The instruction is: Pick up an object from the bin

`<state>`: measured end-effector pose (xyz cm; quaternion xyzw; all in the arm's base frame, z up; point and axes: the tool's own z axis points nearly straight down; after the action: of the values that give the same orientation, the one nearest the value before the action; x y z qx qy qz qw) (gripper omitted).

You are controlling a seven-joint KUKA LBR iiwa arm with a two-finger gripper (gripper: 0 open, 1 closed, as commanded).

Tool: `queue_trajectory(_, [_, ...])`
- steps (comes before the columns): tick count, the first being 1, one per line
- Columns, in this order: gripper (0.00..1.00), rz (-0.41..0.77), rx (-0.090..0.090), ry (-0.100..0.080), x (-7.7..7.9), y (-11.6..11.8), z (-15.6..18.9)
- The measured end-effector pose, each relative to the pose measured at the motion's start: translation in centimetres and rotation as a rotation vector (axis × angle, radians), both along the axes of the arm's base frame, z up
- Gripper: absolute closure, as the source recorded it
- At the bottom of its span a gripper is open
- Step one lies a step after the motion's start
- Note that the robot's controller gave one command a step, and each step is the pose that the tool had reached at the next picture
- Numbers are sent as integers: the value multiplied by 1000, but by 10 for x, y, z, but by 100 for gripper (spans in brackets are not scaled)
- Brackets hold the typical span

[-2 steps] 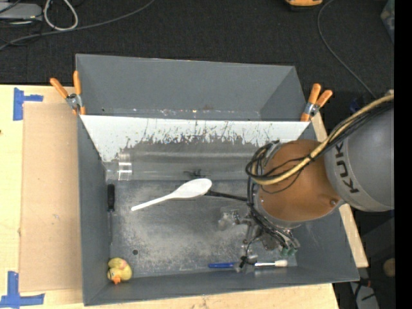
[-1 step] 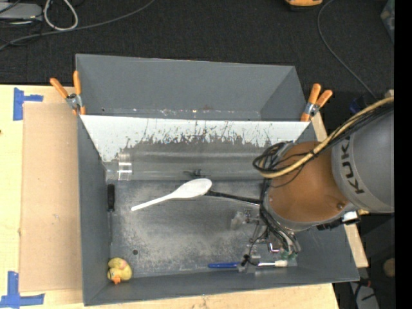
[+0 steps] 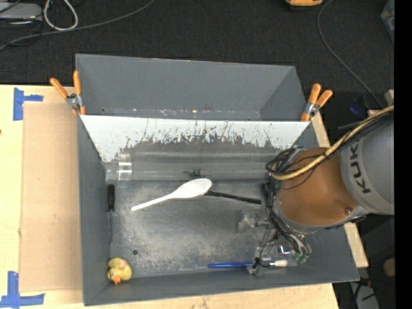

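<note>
The robot's hand (image 3: 261,262) hung low in the near right corner of the grey metal bin (image 3: 187,89), at the right-hand tip of a slim blue pen (image 3: 226,266) lying flat on the floor close to the near wall. Whether it touched the pen could not be made out, nor whether the hand was released or clenched, with cables and wrist hardware crowding the spot. The pen ran leftward from the hand, its long axis roughly parallel to the near wall, so a pick would likely have turned on closing across that thin shaft near its end. Toward the middle lay a thin black rod (image 3: 235,198) and, at its left end, a white plastic spoon (image 3: 170,196), handle pointing left. A clear plastic tube (image 3: 193,165) lay along the foot of the back wall. A small black piece (image 3: 111,197) lay by the left wall, and a yellow rubber duck (image 3: 119,270) sat in the near left corner, well apart from the hand.
</note>
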<state>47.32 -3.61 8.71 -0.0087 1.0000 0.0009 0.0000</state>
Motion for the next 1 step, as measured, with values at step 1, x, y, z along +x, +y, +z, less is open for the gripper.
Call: queue_trajectory(1, [100,-297,0,7,4,-6,-18])
